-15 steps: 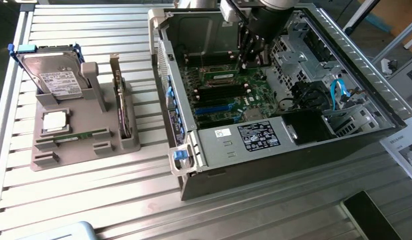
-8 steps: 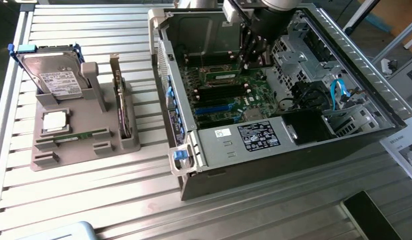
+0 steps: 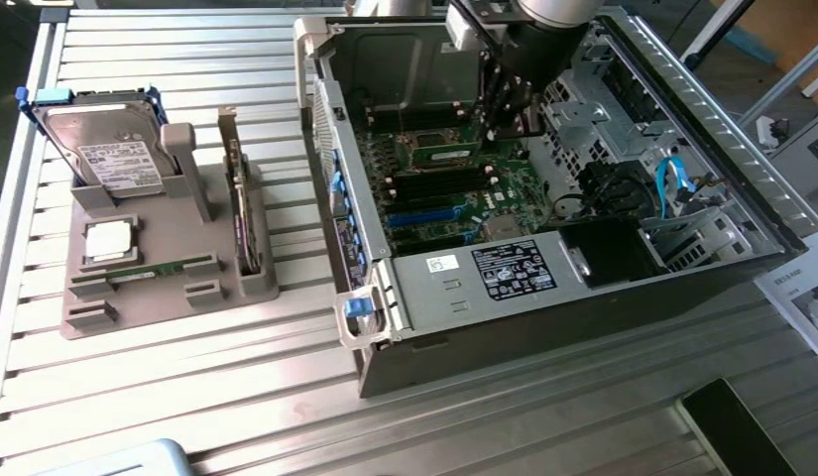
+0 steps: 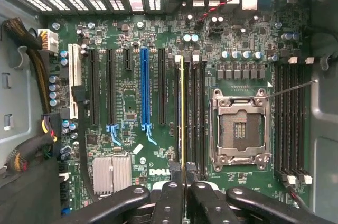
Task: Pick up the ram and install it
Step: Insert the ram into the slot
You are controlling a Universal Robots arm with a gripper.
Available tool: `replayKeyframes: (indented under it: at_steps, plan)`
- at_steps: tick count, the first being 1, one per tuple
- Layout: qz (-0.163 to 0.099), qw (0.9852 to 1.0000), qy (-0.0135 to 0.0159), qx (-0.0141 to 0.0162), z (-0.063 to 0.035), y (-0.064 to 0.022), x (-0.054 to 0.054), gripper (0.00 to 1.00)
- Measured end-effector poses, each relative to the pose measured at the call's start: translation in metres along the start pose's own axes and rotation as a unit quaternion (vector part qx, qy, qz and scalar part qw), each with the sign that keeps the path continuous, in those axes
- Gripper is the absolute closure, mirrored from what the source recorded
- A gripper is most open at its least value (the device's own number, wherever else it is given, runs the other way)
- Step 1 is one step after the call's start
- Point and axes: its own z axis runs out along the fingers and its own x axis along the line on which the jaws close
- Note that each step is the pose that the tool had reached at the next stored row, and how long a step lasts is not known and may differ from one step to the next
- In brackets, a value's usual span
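The ram (image 4: 182,113) is a thin green stick, seen edge-on in the wrist view. My gripper (image 4: 183,184) is shut on its near end. It runs along the black memory slots (image 4: 196,113) beside the empty processor socket (image 4: 240,129), lined up with the outermost slot. I cannot tell whether it is seated or just above the slot. In the exterior view my gripper (image 3: 511,124) reaches down into the open computer case (image 3: 382,317), and the ram (image 3: 442,152) lies low over the motherboard (image 3: 435,198).
A grey holder (image 3: 144,297) on the exterior view's left carries a hard drive (image 3: 104,149), an upright expansion card (image 3: 237,198), a square chip (image 3: 107,241) and another green stick (image 3: 164,269). Drive cages and blue cables (image 3: 666,183) crowd the case's right side.
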Motion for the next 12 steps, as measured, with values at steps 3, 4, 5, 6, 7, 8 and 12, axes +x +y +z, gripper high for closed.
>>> replayKeyframes:
  at_steps: [3, 4, 5, 6, 7, 8, 12]
  plan:
    - [0.0, 1.0, 0.0001, 0.0019, 0.0076, 0.0001, 0.0003, 0.88]
    - [0.0, 1.0, 0.0, 0.0026, 0.0101, 0.0001, 0.0004, 0.88]
    - [0.0, 1.0, 0.0, 0.0027, 0.0107, 0.0001, 0.0004, 0.88]
    - [0.0, 1.0, 0.0002, 0.0026, 0.0108, 0.0001, 0.0004, 0.88]
    - [0.0, 1.0, 0.0001, 0.0027, 0.0111, 0.0001, 0.0004, 0.88]
    - [-0.001, 1.0, 0.0001, 0.0027, 0.0113, 0.0001, 0.0004, 0.88]
    - [-0.004, 1.0, 0.0001, 0.0025, 0.0117, 0.0001, 0.0004, 0.88]
